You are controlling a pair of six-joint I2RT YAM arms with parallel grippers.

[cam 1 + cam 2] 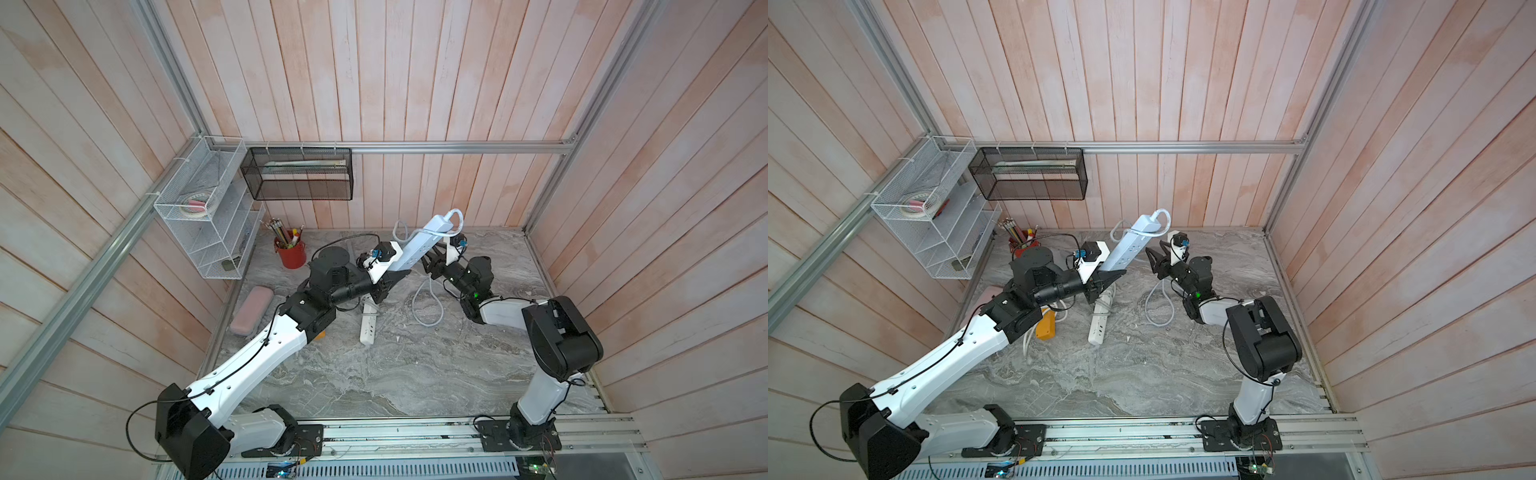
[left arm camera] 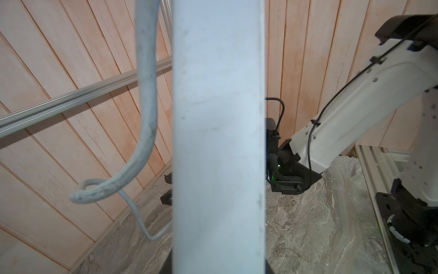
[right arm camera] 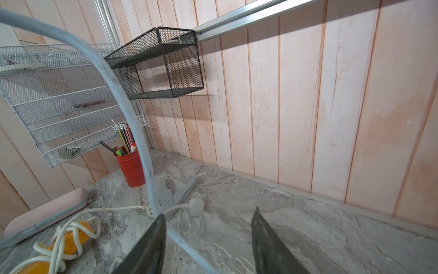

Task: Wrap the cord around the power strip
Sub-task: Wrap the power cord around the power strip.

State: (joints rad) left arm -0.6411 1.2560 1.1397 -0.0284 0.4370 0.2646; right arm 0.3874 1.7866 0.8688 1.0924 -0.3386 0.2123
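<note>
Power strip [image 1: 419, 244] is off the bench [image 1: 395, 374], held in the air over its rear centre. In both top views its long axis runs 7 o'clock to 1 o'clock, the 1 o'clock end higher and aimed at the back wall, socket face turned to the front and right. The cord [image 2: 147, 95] leaves that raised end, bends back, drops behind the strip, and a slack loop of it lies on the bench toward 5 o'clock of the strip. My left arm [image 1: 266, 353] stretches from its base at the bench's 7 o'clock corner diagonally toward the middle, with the left pincer [image 1: 395, 277] pointing toward 3 o'clock. It is clamped tight on the strip's low end, and the strip's plain back fills the left wrist view. My right arm [image 1: 557, 332] rises from its base at 5 o'clock, folds at the elbow and reaches back toward 11 o'clock. The right pincer [image 1: 1154, 257] sits just at the strip's 3 o'clock side, tips up, jaws apart, gripping nothing. In the right wrist view the cord passes one finger [image 3: 151, 242] and runs down between the two; contact I cannot tell. A second power strip [image 1: 368, 326] lies flat on the bench below the left pincer.
</note>
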